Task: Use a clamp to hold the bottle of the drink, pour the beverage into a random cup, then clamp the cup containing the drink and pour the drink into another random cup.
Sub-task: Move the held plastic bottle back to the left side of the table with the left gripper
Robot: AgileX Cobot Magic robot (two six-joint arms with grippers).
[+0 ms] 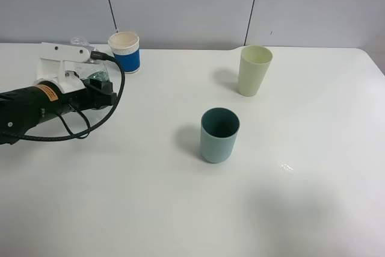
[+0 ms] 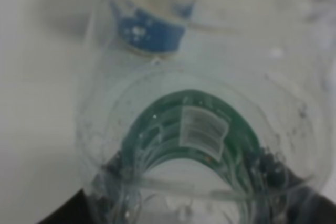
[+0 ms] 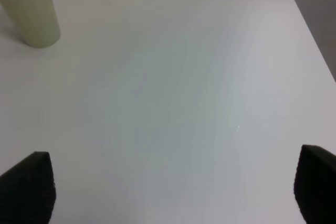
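The clear plastic bottle (image 2: pixel 194 129) with a green label sits at the left pincer (image 1: pixel 103 92), just beside the blue-and-white paper cup (image 1: pixel 125 51) at the counter's (image 1: pixel 301 203) far left. That pincer is clenched on it. The right pincer (image 3: pixel 168 192) is released and empty. A loose or off-centre grip could let the slick bottle twist when lifted, toppling the paper cup or spilling short of the teal cup (image 1: pixel 219 135).
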